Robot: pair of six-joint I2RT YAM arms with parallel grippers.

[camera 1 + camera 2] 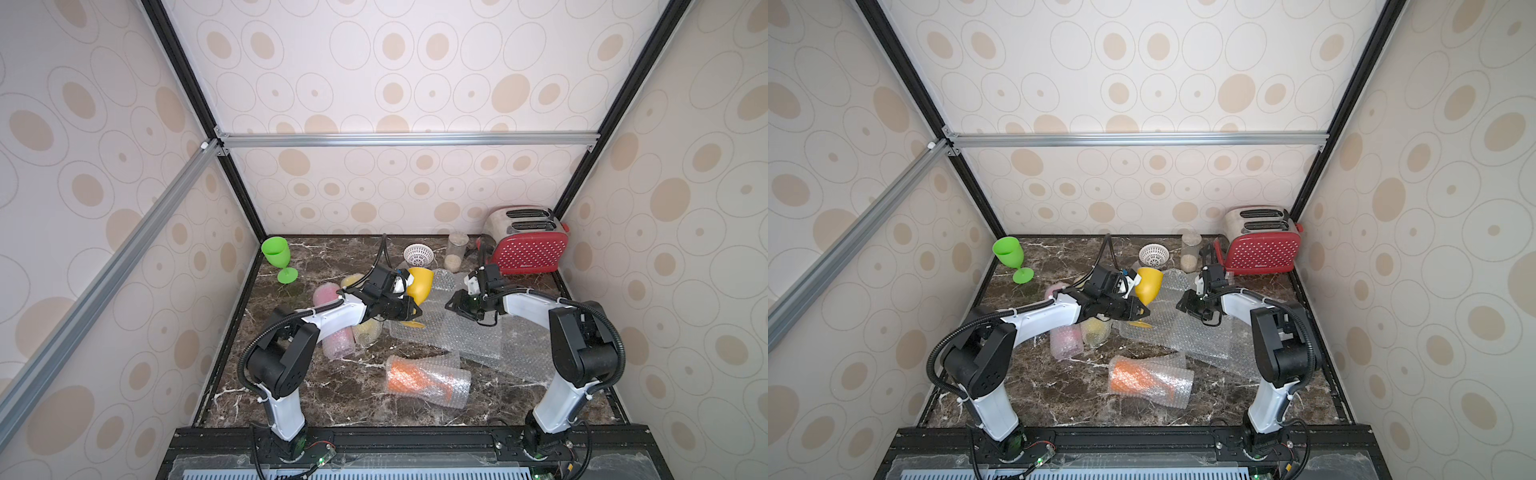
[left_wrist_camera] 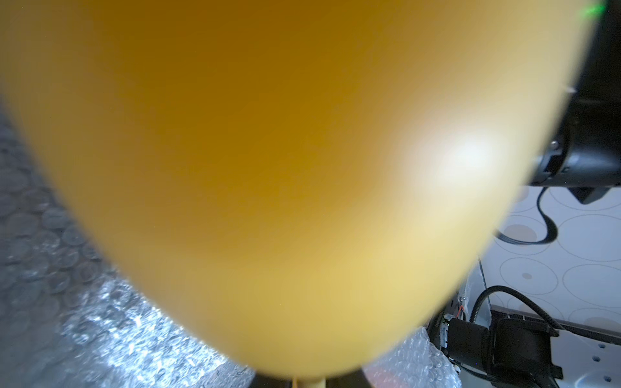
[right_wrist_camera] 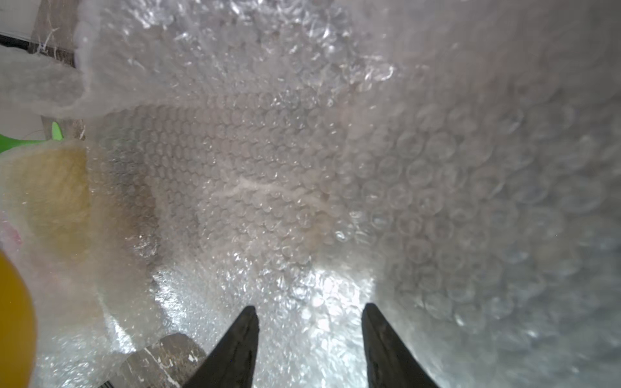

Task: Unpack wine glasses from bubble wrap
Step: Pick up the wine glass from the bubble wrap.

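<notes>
My left gripper (image 1: 409,311) is shut on the stem of a bare yellow wine glass (image 1: 419,284), held tilted above the counter. Its bowl fills the left wrist view (image 2: 268,151), hiding the fingers. My right gripper (image 3: 311,312) stands open just over flat bubble wrap (image 3: 302,168), with nothing between its fingers (image 3: 245,336). In both top views a green wine glass (image 1: 276,257) (image 1: 1011,257) stands upright at the back left. An orange one (image 1: 415,380) lies inside a bubble wrap tube near the front. Wrapped pink (image 1: 336,345) and yellow (image 1: 368,332) ones lie under my left arm.
A red toaster (image 1: 528,249) stands at the back right, with a clear jar (image 1: 456,249) and a small white perforated bowl (image 1: 417,254) beside it. Crinkled bubble wrap sheets (image 1: 469,336) cover the marble counter (image 1: 332,399) from the middle to the right.
</notes>
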